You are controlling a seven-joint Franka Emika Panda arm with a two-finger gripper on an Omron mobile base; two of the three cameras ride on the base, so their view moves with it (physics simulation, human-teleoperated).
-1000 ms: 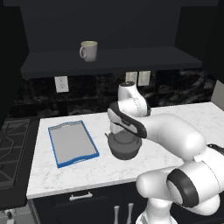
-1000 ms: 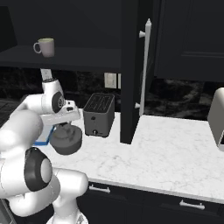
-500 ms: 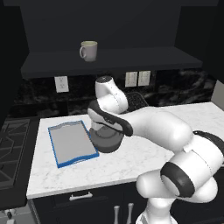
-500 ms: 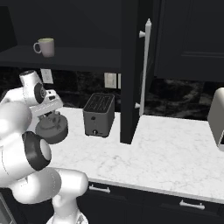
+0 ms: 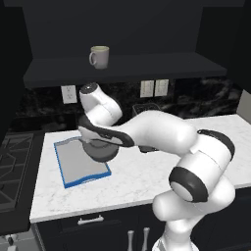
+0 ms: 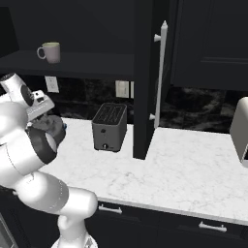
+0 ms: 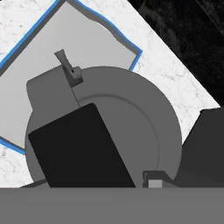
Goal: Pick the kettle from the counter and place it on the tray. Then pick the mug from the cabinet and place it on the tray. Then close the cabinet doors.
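Dark grey kettle [image 7: 131, 131], blue-rimmed grey tray [image 5: 78, 164], white veined counter [image 5: 142, 176]

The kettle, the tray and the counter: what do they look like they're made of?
Kettle: uniform matte dark grey with no shine, perhaps cast metal or enamel. Tray: flat dull grey surface with a bright blue raised rim, likely plastic or painted metal. Counter: white with faint grey veining, a marble-like stone look.

The arm covers the top of the kettle [image 5: 101, 153] from the left; the tray's [image 7: 52, 57] near left corner runs off the hand view; whether the kettle touches it, I can't tell.
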